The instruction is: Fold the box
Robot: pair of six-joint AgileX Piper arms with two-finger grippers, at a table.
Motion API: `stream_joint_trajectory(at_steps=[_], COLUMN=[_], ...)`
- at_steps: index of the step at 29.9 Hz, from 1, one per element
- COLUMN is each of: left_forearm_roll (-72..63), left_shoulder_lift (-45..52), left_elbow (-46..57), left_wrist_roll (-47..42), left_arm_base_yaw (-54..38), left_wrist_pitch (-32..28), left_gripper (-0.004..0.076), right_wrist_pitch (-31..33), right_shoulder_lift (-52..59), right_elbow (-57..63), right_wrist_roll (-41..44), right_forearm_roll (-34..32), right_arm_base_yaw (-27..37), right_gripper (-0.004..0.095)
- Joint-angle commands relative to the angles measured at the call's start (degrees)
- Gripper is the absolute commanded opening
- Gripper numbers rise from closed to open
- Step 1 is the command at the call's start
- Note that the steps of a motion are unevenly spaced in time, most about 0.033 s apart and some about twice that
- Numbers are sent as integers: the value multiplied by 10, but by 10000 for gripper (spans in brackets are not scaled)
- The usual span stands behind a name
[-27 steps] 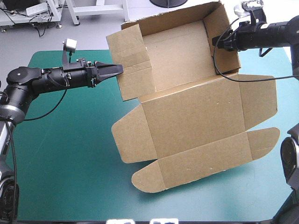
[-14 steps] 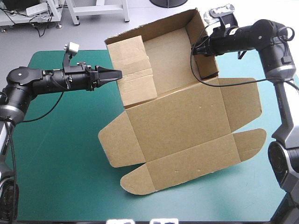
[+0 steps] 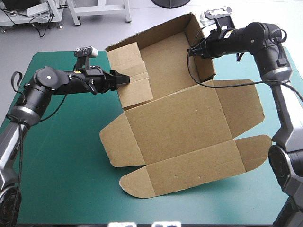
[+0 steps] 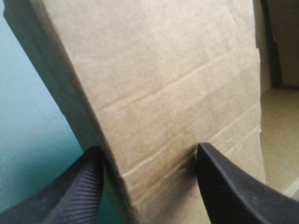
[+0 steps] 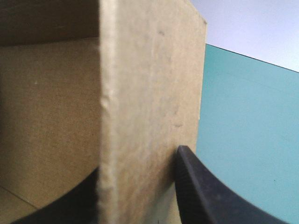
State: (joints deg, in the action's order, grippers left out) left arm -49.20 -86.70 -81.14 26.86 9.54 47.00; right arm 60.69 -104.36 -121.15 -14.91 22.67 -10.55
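bright even overhead light, faint shadow beneath the box, its inside dim in the right wrist view

A robotics lab — white bench legs and loose cables (on grey floor) beyond the table.

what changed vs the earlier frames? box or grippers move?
The box shifted toward the table's left edge, pulled by the right gripper, which kept hold of the right wall and moved left with it. The left gripper stayed at the left wall, its arm bending more. Unchanged: walls raised, lid open above the teal-green cover.
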Motion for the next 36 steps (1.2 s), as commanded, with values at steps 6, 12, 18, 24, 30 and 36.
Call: stream_joint_trajectory(at_steps=[6,12,18,24,30,36], left_forearm_roll=[43,118,148,153,238,324], left_shoulder_lift=[7,-20,-41,-44,-44,-44], left_elbow=[-19,-19,-19,-19,-19,-19], left_wrist_roll=[-150,-212,-227,-227,-265,-306], left_arm_base_yaw=[61,77,86,86,86,86], left_wrist_pitch=[-88,-88,-92,-96,-51,4], left_gripper=[422,410,405,405,379,378], right_wrist_pitch=[1,42,64,81,79,71], right_shoulder_lift=[28,12,-14,-46,-64,-68], right_elbow=[-16,-16,-16,-16,-16,-16], right_wrist_roll=[25,25,25,44,54,80], right_forearm_roll=[50,34,18,-57,-98,-88], right_arm_base_yaw=[-8,-8,-23,-75,-124,-139], right_gripper=[-17,-17,-17,-17,-17,-17])
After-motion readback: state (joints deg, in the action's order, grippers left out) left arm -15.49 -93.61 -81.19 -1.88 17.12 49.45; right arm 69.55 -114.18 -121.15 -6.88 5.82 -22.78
